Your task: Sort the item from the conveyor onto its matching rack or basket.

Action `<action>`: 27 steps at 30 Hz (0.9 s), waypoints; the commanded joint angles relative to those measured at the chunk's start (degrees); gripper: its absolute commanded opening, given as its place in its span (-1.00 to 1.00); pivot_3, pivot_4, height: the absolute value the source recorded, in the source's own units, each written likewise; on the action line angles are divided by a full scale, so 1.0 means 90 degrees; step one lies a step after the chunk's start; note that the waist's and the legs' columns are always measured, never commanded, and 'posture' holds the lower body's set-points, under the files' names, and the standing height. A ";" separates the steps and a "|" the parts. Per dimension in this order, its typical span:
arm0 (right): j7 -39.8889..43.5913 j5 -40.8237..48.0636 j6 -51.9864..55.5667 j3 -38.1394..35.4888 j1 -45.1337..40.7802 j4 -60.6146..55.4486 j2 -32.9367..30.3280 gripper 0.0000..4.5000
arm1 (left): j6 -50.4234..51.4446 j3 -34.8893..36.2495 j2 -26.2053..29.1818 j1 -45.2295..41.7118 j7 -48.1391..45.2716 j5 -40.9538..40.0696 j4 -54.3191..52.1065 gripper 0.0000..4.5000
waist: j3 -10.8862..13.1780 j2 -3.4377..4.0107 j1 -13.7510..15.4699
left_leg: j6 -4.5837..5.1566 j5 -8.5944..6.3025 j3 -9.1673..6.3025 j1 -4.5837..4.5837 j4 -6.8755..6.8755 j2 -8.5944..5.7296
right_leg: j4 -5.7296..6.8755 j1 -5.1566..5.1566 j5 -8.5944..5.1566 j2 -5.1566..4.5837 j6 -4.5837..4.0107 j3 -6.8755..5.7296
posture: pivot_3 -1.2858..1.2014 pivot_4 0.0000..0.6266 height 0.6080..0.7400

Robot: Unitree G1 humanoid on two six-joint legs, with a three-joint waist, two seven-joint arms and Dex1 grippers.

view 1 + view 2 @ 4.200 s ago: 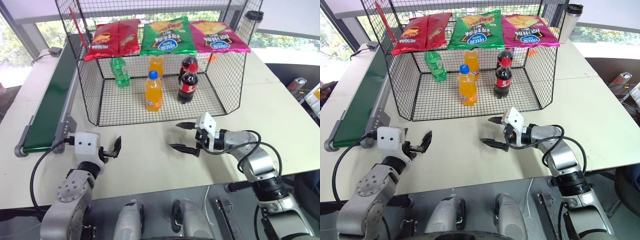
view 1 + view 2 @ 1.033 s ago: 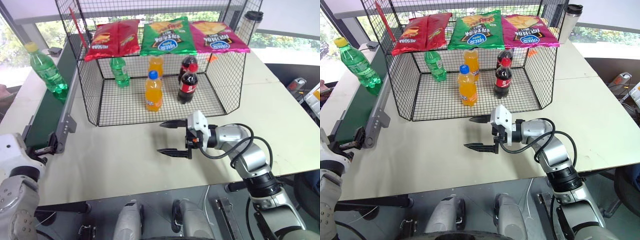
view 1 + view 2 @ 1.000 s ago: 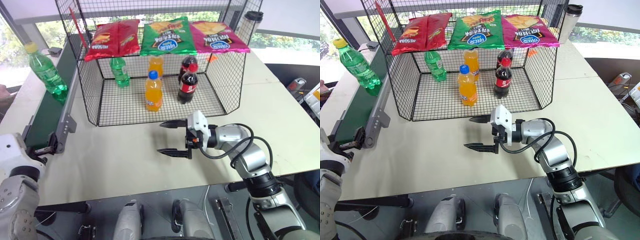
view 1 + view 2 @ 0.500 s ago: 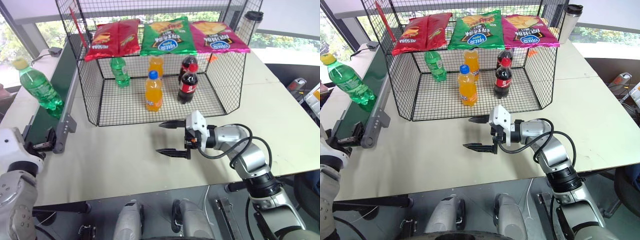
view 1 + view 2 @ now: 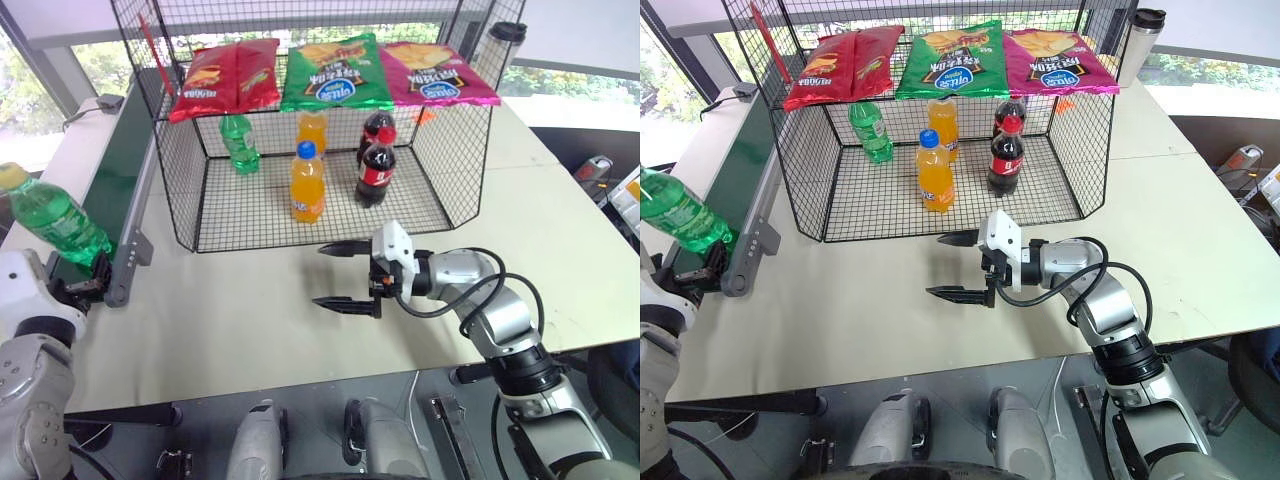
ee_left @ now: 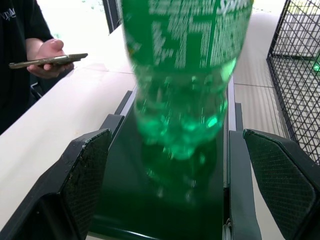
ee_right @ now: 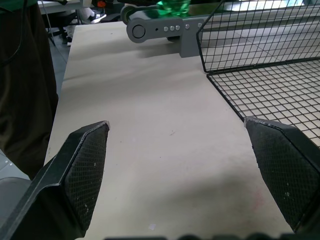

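The green bottle stands at the near end of the conveyor, right between the left gripper's spread fingers. I'd close low on the body. Right gripper is spread too, over the bench.

The bottle wasn't there at first; it has since ridden down the belt to its near end, just ahead of the left gripper, which swung out to that end, jaws wide.
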 commanded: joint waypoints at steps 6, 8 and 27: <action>0.0015 0.0035 -0.0085 -0.0035 -0.0028 -0.0180 -0.0044 1.00 | -0.0309 0.0076 0.0106 -0.0104 -0.0094 0.0015 -0.0056 0.96 | 0.0000 0.0000 0.0001 | 0.0000 0.0000 0.0000 0.0000 0.0000 0.0000 | 0.0000 0.0000 0.0000 0.0000 0.0000 0.0000 | 0.03 -0.52 1.00; 0.0019 0.0031 -0.0096 -0.0038 -0.0024 -0.0179 -0.0049 1.00 | -0.0315 0.0045 0.0016 0.0002 -0.0204 -0.0133 -0.0157 0.73 | 0.0000 0.0000 0.0003 | 0.0000 0.0000 0.0000 0.0000 0.0000 0.0000 | 0.0000 0.0000 0.0000 0.0000 0.0000 0.0000 | 0.03 -0.52 1.00; 0.0170 0.0050 -0.0322 -0.0141 -0.0015 0.0147 -0.0058 1.00 | -0.0358 0.0565 0.0475 -0.0049 -0.0130 -0.0684 -0.0960 0.22 | 0.0001 -0.0003 -0.0001 | 0.0000 0.0000 0.0000 -0.0004 0.0002 -0.0003 | -0.0005 0.0000 -0.0001 -0.0006 -0.0001 -0.0001 | 0.03 -0.52 1.00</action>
